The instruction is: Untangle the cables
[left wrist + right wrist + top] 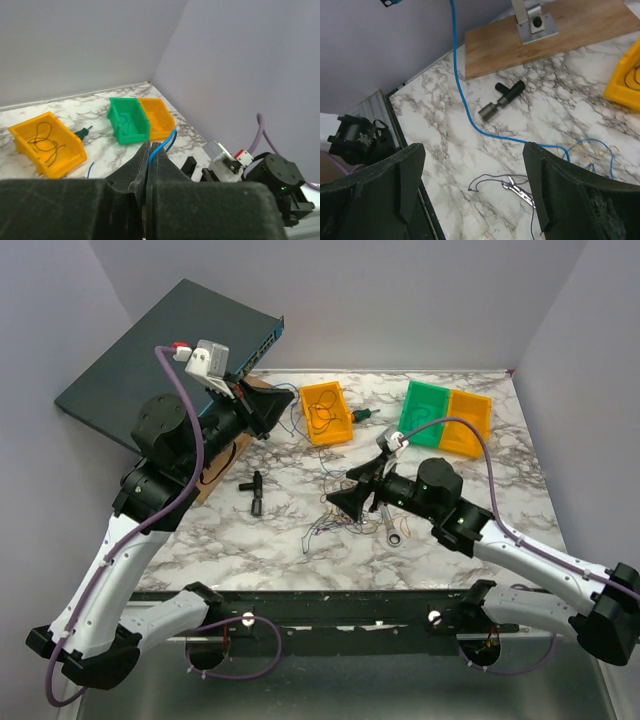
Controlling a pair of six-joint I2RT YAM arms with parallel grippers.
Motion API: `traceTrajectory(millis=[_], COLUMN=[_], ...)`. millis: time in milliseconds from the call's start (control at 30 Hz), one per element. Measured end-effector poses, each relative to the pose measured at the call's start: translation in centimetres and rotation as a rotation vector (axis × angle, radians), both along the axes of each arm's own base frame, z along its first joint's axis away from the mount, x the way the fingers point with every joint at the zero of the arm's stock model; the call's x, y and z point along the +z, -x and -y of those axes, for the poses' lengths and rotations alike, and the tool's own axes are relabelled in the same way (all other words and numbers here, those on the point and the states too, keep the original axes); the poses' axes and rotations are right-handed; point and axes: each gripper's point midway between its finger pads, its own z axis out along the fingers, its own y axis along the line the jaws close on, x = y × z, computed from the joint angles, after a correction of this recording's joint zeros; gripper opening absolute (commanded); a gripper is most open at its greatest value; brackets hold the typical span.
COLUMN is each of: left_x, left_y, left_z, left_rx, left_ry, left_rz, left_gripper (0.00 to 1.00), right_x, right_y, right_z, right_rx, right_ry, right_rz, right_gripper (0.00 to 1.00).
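The cables (330,517) are a small tangle of thin blue, yellow and dark wires on the marble table, under my right gripper. My left gripper (272,403) is raised at the back left and shut on a blue wire (161,145), which sticks out between its closed jaws (148,146). That blue wire (461,95) hangs down and runs across the table to the tangle (590,155). My right gripper (472,150) is open and empty above a loose dark wire (490,179). In the top view it (345,502) hovers over the tangle's left part.
A silver wrench (393,531) lies by the tangle. A black T-shaped part (255,491) lies to the left, near a wooden board (545,35). A yellow bin (328,413) holds a dark wire; green (427,410) and orange (468,424) bins stand back right. A dark box (165,350) is back left.
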Motion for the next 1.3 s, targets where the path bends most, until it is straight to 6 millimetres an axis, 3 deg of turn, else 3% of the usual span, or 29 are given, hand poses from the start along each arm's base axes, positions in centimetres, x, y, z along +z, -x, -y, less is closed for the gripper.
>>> traceTrajectory(millis=[100, 200, 233, 333, 433, 500, 600, 667, 1067, 1133, 1300], left_x=[-0.2, -0.9, -1.2, -2.2, -2.7, -2.7, -2.2, -2.1, -4.5, -5.8, -8.9], left_y=[0.1, 0.0, 0.0, -0.1, 0.0, 0.1, 0.3, 0.4, 0.8, 0.5, -0.4], left_z=[1.4, 2.7, 3.1, 4.3, 4.8, 4.7, 4.6, 4.5, 4.5, 4.7, 5.7], left_rx=[-0.071, -0.125, -0.143, -0.189, -0.210, -0.211, -0.210, -0.213, -0.231, -0.232, -0.253], left_ry=[0.004, -0.002, -0.003, -0.016, -0.027, -0.033, -0.035, -0.037, -0.107, -0.131, -0.174], left_rz=[-0.009, -0.036, -0.048, -0.077, -0.097, -0.100, -0.094, -0.093, -0.162, -0.202, -0.304], left_gripper=[0.00, 0.00, 0.00, 0.00, 0.00, 0.00, 0.00, 0.00, 0.00, 0.00, 0.00], right_x=[1.1, 2.6, 3.1, 4.3, 4.6, 5.0, 5.7, 6.2, 7.9, 8.1, 7.3], right_y=[0.0, -0.6, -0.8, -1.2, -1.2, -1.2, -1.1, -1.1, -0.4, -0.3, -0.1], right_z=[-1.7, -3.2, -3.6, -4.6, -5.0, -5.0, -4.9, -4.8, -3.2, -3.1, -3.6], right_rx=[0.070, 0.109, 0.118, 0.143, 0.158, 0.159, 0.158, 0.157, 0.126, 0.127, 0.167], right_ry=[-0.030, -0.058, -0.067, -0.090, -0.102, -0.112, -0.127, -0.135, -0.156, -0.154, -0.125], right_rz=[0.030, 0.065, 0.078, 0.102, 0.112, 0.124, 0.152, 0.167, 0.230, 0.245, 0.253], right_gripper=[0.86, 0.55, 0.53, 0.67, 0.71, 0.58, 0.16, 0.03, 0.01, 0.04, 0.02])
